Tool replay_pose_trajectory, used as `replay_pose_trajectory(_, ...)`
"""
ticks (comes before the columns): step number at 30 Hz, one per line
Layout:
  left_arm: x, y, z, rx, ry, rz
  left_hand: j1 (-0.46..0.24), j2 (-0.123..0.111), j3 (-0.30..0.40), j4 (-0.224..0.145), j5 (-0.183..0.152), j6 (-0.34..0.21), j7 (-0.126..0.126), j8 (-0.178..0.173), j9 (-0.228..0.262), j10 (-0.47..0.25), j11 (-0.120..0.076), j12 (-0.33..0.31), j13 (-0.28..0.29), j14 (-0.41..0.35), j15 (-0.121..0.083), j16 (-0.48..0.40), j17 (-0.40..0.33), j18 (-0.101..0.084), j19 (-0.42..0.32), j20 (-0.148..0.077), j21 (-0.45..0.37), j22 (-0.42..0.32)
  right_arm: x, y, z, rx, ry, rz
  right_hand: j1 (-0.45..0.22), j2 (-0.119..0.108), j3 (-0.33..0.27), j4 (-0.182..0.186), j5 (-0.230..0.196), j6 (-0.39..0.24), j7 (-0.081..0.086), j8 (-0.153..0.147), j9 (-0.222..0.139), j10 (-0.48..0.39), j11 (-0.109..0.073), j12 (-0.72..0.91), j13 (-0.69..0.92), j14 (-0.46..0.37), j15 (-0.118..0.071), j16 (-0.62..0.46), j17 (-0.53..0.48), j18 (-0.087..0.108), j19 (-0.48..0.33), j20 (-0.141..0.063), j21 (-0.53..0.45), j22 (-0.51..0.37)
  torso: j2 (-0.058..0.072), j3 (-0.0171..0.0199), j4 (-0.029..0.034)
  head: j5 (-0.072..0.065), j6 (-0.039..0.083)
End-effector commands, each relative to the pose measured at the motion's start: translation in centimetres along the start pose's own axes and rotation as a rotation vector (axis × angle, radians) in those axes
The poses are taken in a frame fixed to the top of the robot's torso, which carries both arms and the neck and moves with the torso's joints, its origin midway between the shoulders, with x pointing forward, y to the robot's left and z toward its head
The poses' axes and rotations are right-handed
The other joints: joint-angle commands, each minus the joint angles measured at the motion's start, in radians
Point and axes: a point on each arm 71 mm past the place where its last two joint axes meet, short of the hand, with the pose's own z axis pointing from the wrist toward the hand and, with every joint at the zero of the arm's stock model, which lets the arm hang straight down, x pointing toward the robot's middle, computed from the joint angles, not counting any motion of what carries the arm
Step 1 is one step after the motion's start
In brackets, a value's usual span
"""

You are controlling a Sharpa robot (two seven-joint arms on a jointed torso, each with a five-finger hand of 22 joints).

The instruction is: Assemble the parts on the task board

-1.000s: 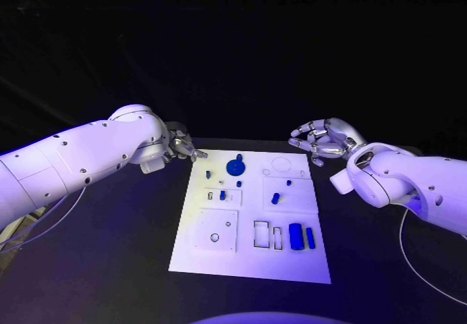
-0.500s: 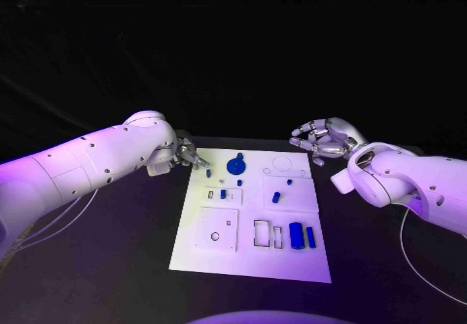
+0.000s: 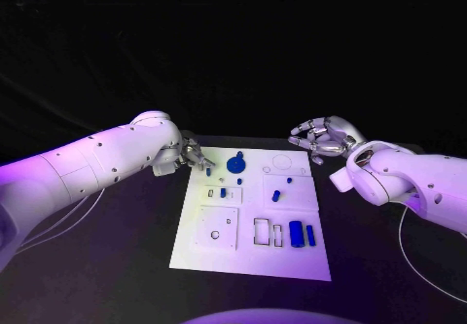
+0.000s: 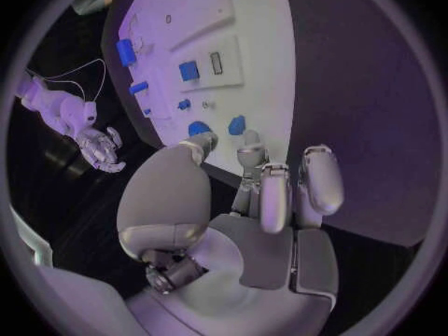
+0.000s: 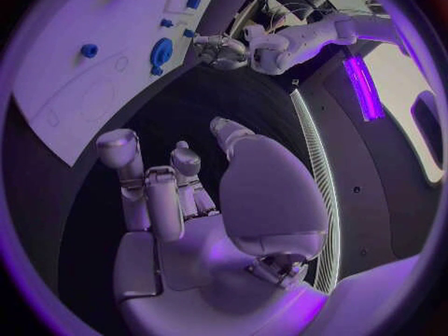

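A white task board (image 3: 251, 250) is lying in the middle of a black counter (image 3: 117, 256), at the centre of the frame. Small blue parts are sitting on it: a round disc (image 3: 235, 164) near the top edge, and a cylinder (image 3: 295, 235) beside a slim bar (image 3: 310, 235) toward the lower right. The left hand (image 3: 191, 154) is hovering at the board's upper left corner, fingers loosely apart and holding nothing. The right hand (image 3: 324, 138) is hanging above the upper right corner, off the board, fingers spread and curved, also holding nothing.
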Motion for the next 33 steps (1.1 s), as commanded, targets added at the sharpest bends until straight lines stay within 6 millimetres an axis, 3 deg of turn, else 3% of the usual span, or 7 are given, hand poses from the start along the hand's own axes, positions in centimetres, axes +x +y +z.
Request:
replay_pose_trajectory(1, 0.44, -0.33, 0.16, 0.023, 0.034, -0.003, 0.008, 0.016, -0.004, -0.001, -0.003, 0.006, 0.002, -0.005, -0.003, -0.004, 0.002, 0.007, -0.001, 0.068, 0.004, -0.001, 0.116, 0.006, -0.001, 0.003, -0.003, 0.002, 0.16, -0.03, 0.01, 0.0, 0.011, -0.001, -0.007, 0.002, -0.001, 0.005, 0.003, -0.005, 0.011, 0.003, -0.002, -0.004, -0.003, 0.002, -0.001, 0.02, -0.002, -0.006, 0.012, 0.009, -0.007, 0.0, -0.004, -0.001, 0.0, -0.0001, -0.0008, 0.0, -0.001)
replay_pose_trajectory(8, 0.69, -0.09, 0.46, 0.013, 0.046, -0.001, 0.036, 0.036, 0.006, -0.002, 0.002, 0.014, 0.002, -0.009, -0.01, -0.004, 0.001, 0.01, -0.003, 0.068, 0.004, -0.001, 0.115, 0.006, 0.0, 0.004, -0.003, 0.002, 0.17, -0.07, -0.01, 0.001, 0.011, -0.001, -0.006, 0.003, -0.001, 0.006, 0.005, -0.005, 0.011, 0.004, -0.002, -0.005, -0.003, 0.002, -0.001, 0.019, -0.002, -0.007, 0.01, 0.009, -0.008, 0.0, -0.005, -0.002, 0.0, 0.0002, -0.0025, -0.001, -0.002)
replay_pose_trajectory(33, 0.84, -0.41, 0.76, 0.027, 0.031, -0.025, 0.099, 0.061, 0.03, -0.006, 0.004, 0.024, -0.001, -0.009, -0.017, -0.008, -0.002, 0.011, -0.01, 0.068, 0.002, 0.0, 0.116, 0.007, -0.002, 0.003, -0.004, 0.001, 0.23, -0.12, 0.02, 0.002, 0.015, -0.001, -0.006, 0.003, -0.001, 0.006, 0.005, -0.005, 0.011, 0.004, -0.002, -0.005, -0.003, 0.002, -0.001, 0.019, -0.002, -0.007, 0.01, 0.009, -0.008, 0.0, -0.005, -0.002, -0.001, -0.0004, 0.0003, -0.008, -0.004)
